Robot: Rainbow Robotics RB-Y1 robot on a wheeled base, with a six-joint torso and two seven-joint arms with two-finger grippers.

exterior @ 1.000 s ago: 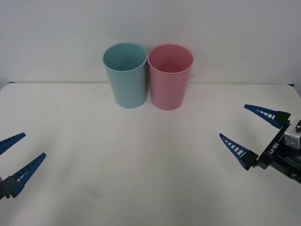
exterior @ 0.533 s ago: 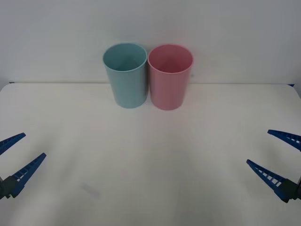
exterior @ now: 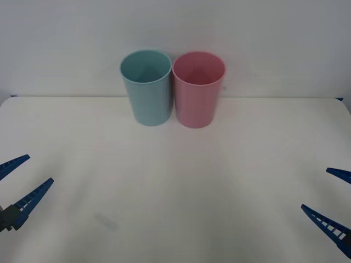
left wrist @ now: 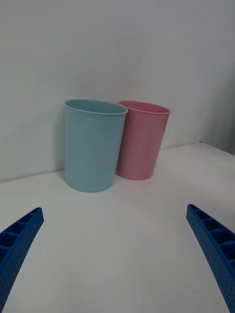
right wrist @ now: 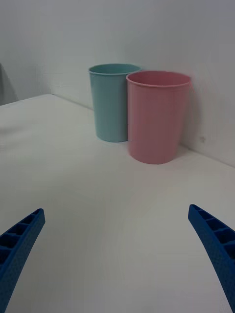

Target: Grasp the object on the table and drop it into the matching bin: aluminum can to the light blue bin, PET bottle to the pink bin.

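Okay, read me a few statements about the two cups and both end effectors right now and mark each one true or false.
1. The light blue bin stands on the robot's left of the pink bin. True.
2. The pink bin lies tipped on its side. False: both bins stand upright.
3. The left end effector is open, low at the table's left edge. True.
4. The right end effector is shut on the pink bin. False: it is open, near the table's right edge, apart from both bins.
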